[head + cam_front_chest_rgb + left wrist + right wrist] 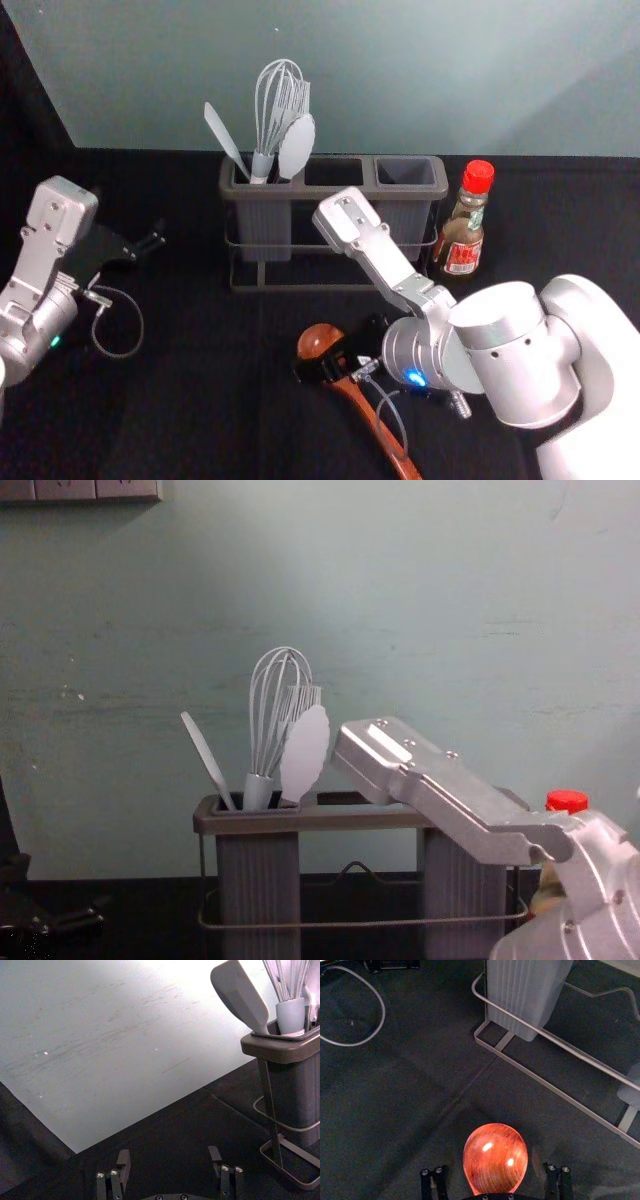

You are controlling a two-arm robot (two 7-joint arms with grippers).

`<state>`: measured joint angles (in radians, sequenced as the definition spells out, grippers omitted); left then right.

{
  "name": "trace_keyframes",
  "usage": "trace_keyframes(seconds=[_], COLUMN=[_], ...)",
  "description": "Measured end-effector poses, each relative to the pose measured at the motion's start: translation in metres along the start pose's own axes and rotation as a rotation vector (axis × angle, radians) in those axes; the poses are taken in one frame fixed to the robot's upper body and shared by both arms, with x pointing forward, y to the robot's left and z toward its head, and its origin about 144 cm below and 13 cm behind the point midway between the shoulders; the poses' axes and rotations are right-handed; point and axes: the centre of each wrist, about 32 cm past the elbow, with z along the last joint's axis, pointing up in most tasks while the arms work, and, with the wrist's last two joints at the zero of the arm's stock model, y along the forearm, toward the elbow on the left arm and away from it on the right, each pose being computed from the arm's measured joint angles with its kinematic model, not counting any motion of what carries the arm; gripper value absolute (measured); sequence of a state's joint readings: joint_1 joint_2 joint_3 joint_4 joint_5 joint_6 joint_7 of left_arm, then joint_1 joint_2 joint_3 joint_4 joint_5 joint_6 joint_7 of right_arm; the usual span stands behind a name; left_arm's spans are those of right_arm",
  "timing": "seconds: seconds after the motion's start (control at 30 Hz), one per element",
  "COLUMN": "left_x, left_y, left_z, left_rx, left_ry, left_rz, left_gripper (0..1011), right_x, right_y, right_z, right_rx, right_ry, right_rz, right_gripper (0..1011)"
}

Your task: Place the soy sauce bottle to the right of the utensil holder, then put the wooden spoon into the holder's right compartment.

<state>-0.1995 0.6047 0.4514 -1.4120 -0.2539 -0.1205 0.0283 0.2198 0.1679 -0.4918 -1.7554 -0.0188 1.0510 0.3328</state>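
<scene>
since the soy sauce bottle (pixel 466 232) stands ahead and to the right of the right gripper (pixel 492 1162), beside the holder (pixel 290 190), the spoon (pixel 362 405) comes next. that gripper's fingers are apart, spoon between; best to close squarely on its neck, lift, then aim the handle down into the right compartment (pixel 405 172) ahead. the left gripper (pixel 169 1152), fingers apart, idles far left.

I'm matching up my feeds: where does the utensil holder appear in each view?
Head: utensil holder at upper middle, left of the soy sauce bottle.
Left wrist: its left end, with the spatula and whisk, beyond the left end effector.
Right wrist: its lower part, beyond the wooden spoon's bowl.
Chest: lower middle, partly behind the right arm.
Shared landmark: the holder's wire rail, in all four.
</scene>
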Motion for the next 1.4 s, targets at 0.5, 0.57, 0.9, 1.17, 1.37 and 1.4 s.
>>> trace_keyframes(seconds=[0.5,0.57,0.9,1.17,1.37,1.4], left_x=[0.000,0.000,0.000,0.000,0.000,0.000], left_y=[0.000,0.000,0.000,0.000,0.000,0.000], left_z=[0.000,0.000,0.000,0.000,0.000,0.000], left_rx=[0.000,0.000,0.000,0.000,0.000,0.000], left_ry=[0.000,0.000,0.000,0.000,0.000,0.000], left_rz=[0.000,0.000,0.000,0.000,0.000,0.000], left_gripper=[1011,1011,1011,1011,1011,1011], right_x=[0.001,0.001,0.001,0.001,0.001,0.001], right_y=[0.012,0.012,0.015,0.016,0.016,0.016], right_z=[0.004,0.004,0.005,0.005,0.004,0.004], right_rx=[-0.042,-0.046,-0.060,-0.066,-0.067,-0.068], right_ry=[-0.008,-0.010,-0.013,-0.014,-0.012,-0.012], right_rz=[0.001,0.001,0.004,-0.001,-0.001,-0.001], right_gripper=[1003,1003,1003,1003,1003,1003])
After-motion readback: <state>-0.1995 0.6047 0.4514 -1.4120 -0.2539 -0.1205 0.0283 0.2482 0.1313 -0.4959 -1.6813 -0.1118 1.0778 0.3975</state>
